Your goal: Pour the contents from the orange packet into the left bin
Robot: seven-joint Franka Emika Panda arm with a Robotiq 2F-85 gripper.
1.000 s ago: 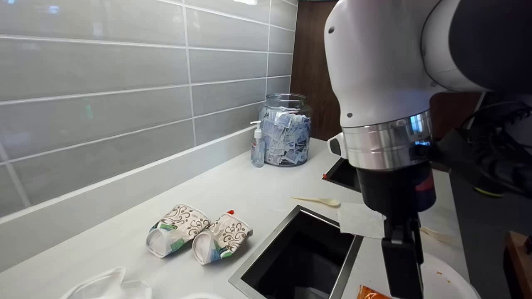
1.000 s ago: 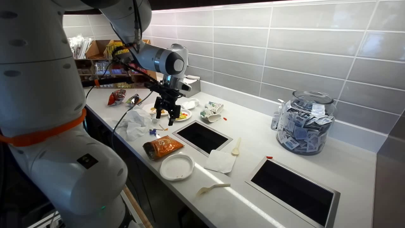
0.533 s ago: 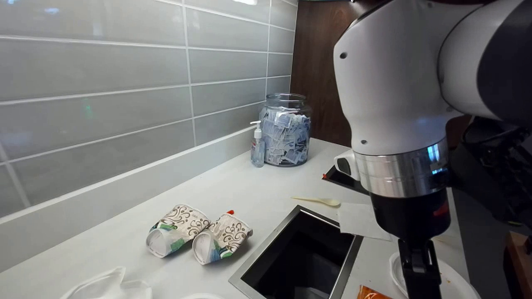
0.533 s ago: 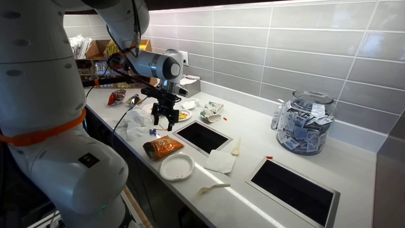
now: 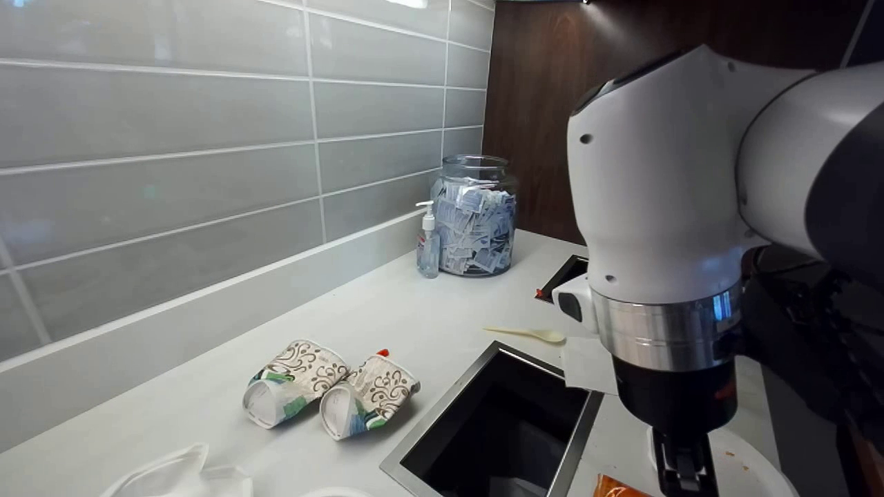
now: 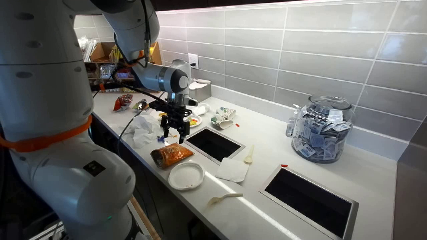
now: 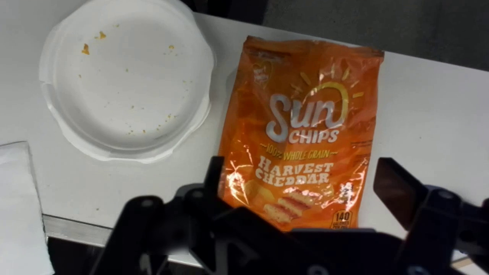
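Apparently the task is only beginning; the fingers (image 7: 399, 193) are standing wide apart, gripping nothing; the orange packet (image 7: 301, 126) is lying below them on the tabletop (image 7: 431, 114), showing between them in the wrist view; the left bin (image 6: 213, 145) is gaping beside and below them; 3 steps are likely remaining: gripping, lifting, pouring.

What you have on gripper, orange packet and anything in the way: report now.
Gripper open, nothing held. Orange packet lying on counter, not yet gripped. White plate with crumbs close beside packet, might crowd the grasp.
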